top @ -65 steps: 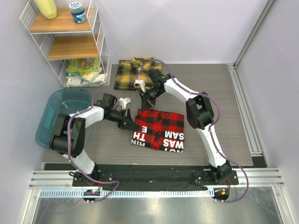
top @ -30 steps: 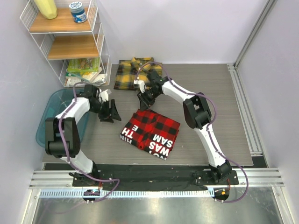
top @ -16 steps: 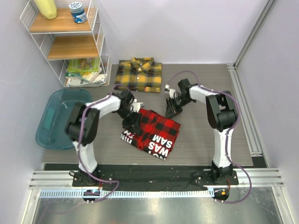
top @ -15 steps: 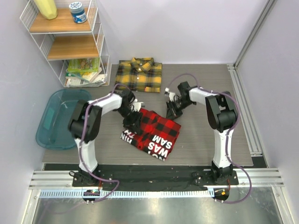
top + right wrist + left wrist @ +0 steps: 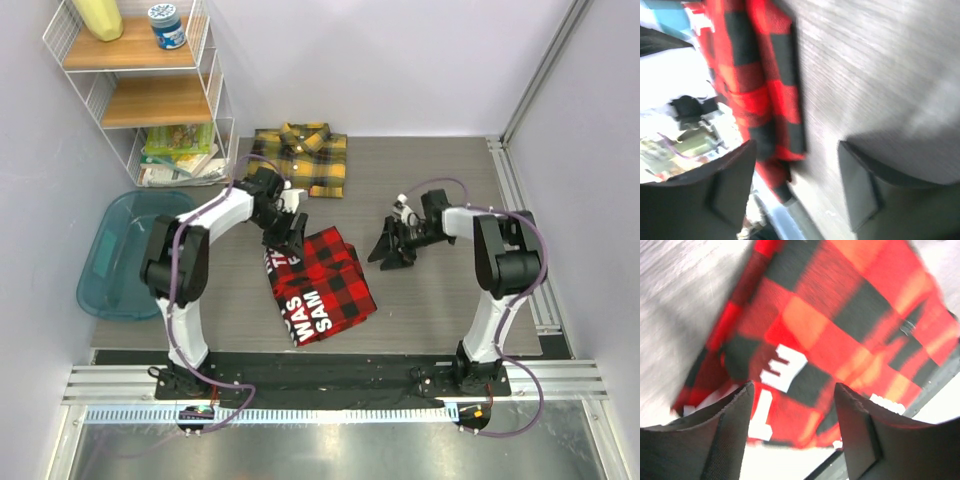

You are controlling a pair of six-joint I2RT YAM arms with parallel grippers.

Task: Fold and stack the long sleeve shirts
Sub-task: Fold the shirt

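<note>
- The folded red-and-black shirt (image 5: 325,290) lies on the grey table (image 5: 450,190) between the two arms. It is turned at an angle, its white block lettering facing up along the near-left side.
- The left gripper (image 5: 282,238) sits at the shirt's far-left corner, over the edge of the cloth.
- In the left wrist view its fingers (image 5: 725,435) are spread wide apart. The red check and a white letter "E" fill the gap between them; whether the tips touch the cloth cannot be told.
- The right gripper (image 5: 388,252) hovers low over bare table, just off the shirt's right edge and clear of the fabric.
- The right wrist view shows its fingers (image 5: 865,190) parted with nothing between them but table. The shirt's edge lies beyond them, toward the left finger's side.
- The yellow-and-black shirt (image 5: 300,160) lies folded, collar up, at the far edge of the table, apart from the red one.
- A teal bin (image 5: 110,260) sits on the left end of the table, beside a wire shelf (image 5: 140,100).
</note>
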